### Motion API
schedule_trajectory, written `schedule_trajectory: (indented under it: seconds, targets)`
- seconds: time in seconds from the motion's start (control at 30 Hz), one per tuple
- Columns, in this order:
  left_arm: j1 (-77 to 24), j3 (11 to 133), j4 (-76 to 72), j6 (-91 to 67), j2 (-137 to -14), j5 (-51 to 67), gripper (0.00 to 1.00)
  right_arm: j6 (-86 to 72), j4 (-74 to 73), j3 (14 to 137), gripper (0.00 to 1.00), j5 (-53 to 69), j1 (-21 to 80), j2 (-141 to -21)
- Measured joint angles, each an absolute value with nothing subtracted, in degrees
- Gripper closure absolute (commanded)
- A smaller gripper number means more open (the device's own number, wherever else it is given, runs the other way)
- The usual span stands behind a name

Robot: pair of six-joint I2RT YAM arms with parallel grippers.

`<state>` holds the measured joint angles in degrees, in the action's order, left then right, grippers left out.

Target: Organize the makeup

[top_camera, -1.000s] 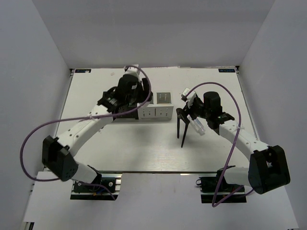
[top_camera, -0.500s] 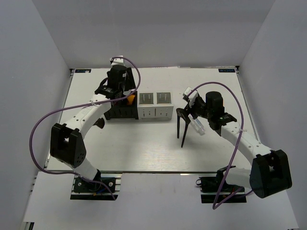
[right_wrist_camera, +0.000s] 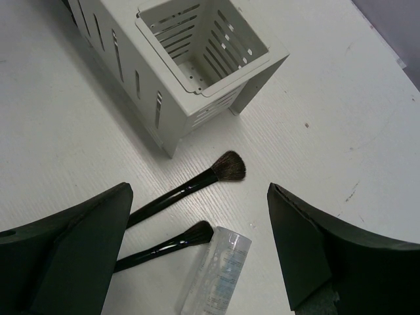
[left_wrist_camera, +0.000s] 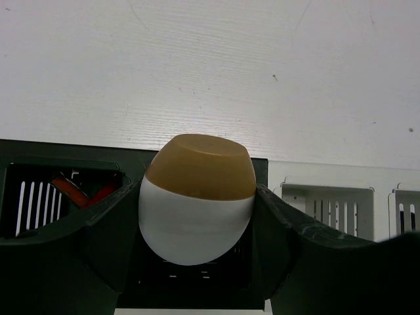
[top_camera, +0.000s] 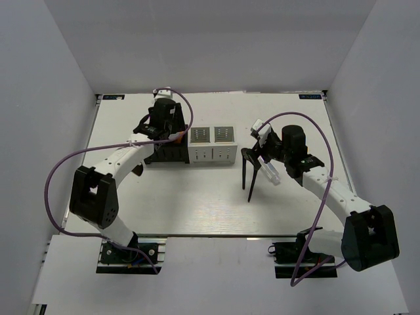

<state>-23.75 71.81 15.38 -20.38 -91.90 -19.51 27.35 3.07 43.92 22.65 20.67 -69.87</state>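
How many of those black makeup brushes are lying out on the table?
2. One slim black brush lies nearest the grey-white slotted box; the other brush beside the clear bottle.

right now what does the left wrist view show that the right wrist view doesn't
Only left wrist: the left gripper shut on the white egg-shaped piece with a brown tip, at the black organizer, which has red sticks in a slot. Only right wrist: the open right gripper above two black brushes and the clear bottle, all lying on the table. Both: the grey-white organizer and that table.
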Motion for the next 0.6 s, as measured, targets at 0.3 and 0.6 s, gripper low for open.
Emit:
schedule_trajectory:
  seconds: [0.3,0.6]
  targets:
    - [-23.7,71.8,15.0,-21.1,-94.0,-19.5,0.35,27.4,3.0,43.9,0.11,22.6,20.6,-69.9]
    - [-23.7,72.0,15.0,-21.7,-93.9,-19.5,0.2,27.4,3.0,43.9,0.11,22.6,20.2,-70.2]
